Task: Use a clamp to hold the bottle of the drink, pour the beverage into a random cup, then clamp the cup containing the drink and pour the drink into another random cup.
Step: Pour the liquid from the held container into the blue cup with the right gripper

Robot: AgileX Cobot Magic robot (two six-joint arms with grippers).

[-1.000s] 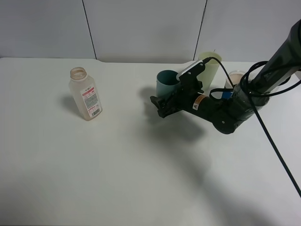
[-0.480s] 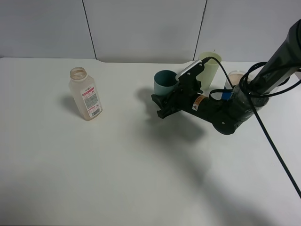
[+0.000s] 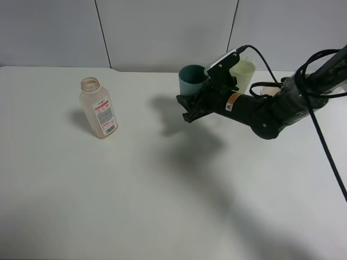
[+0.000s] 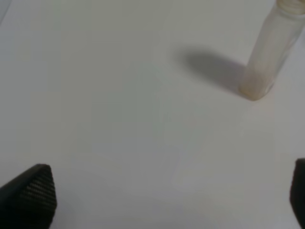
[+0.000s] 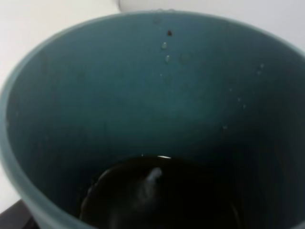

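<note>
My right gripper (image 3: 188, 111) is shut on the lower part of the teal-green cup (image 3: 191, 80) and holds it upright above the table at the back centre. The right wrist view looks down into this cup (image 5: 143, 86), where dark brown beverage (image 5: 157, 195) pools at the bottom and droplets cling to the inner wall. The bottle (image 3: 98, 108) stands upright at the left, uncapped; the left wrist view shows it too, as the bottle (image 4: 271, 52) well beyond my open, empty left gripper (image 4: 162, 210). The blue-banded cup (image 3: 269, 91) is mostly hidden behind the right arm.
A pale yellow-green cup (image 3: 244, 73) stands just behind the right wrist, close to the held cup. Black cables loop from the right arm over the table's right side. The white table (image 3: 162, 189) stretches bare toward the front.
The right gripper closed on the teal-green cup and raised it straight up off the table. The bottle and the left gripper stayed put.
</note>
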